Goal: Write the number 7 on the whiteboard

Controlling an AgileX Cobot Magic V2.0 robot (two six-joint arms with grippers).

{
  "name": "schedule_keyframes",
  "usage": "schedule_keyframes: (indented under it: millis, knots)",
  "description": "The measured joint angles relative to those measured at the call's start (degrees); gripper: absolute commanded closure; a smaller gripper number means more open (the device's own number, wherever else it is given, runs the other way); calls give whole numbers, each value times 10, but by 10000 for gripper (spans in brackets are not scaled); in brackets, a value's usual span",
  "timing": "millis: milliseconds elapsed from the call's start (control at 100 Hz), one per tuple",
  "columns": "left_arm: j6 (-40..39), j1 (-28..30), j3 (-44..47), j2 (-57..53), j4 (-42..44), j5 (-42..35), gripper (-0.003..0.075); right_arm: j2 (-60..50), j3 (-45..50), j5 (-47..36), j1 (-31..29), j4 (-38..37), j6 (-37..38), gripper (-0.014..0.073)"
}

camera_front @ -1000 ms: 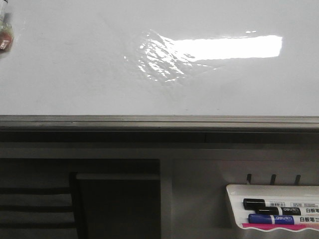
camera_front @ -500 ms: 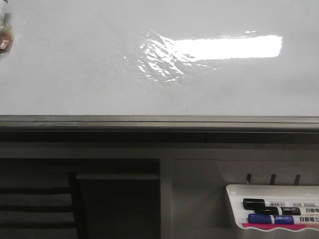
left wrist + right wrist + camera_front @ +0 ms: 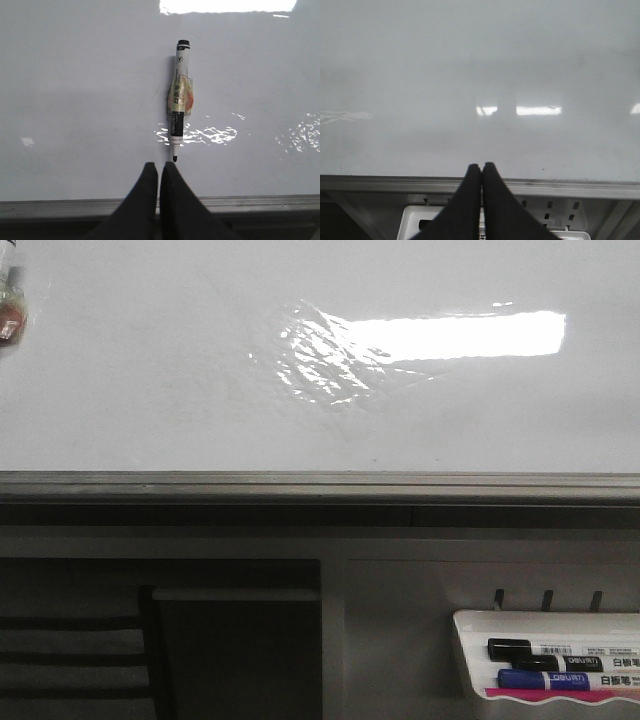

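From the front view I have the whiteboard [image 3: 200,370] filling the upper half, glossy, with a bright glare bar and a wrinkled shiny patch [image 3: 320,355] beside it; I see no number 7 on it, so I judge the writing has not begun. Its grey edge rail [image 3: 320,483] runs full width below, and under that at the right a small white tray [image 3: 470,655] holds two black markers [image 3: 545,648] and a blue marker [image 3: 565,680]; neither arm shows here, though something taped sits at the board's far left edge [image 3: 10,315]. In the left wrist view my left tool [image 3: 159,167] has its two dark fingers pressed together on nothing, and a marker with a tape wrap [image 3: 178,97] lies flat on the board just beyond the fingertips, uncapped nib toward me, apart from the tool. That marker looks like the one to fetch, so I think the step in hand is the pickup: I would have to part the fingers, go forward over the barrel and clamp it. In the right wrist view my right tool [image 3: 481,167] is likewise together and empty, hanging above the rail with bare board ahead and the tray beneath. There is wide open board around the marker; the rail just under both tools is the edge I would mind
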Motion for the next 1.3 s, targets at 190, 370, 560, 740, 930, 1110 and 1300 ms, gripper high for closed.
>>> schedule_keyframes:
  millis: [190,370,560,740,930,1110,1300]
  knots:
    - [1,0,0,0,4,0,740,0,0,0,0,0,-2,613]
    - [1,0,0,0,37,-3,622,1,0,-1,0,0,-2,236]
    - [1,0,0,0,71,0,218,1,0,-2,0,-1,-2,48]
    - [2,0,0,0,72,2,176,1,0,-2,0,-1,-2,49]
    - [2,0,0,0,73,3,177,1,0,-2,0,-1,-2,49]
    - [2,0,0,0,70,-3,177,1,0,-2,0,-1,-2,49]
    - [2,0,0,25,36,-16,177,1,0,-2,0,-1,-2,49]
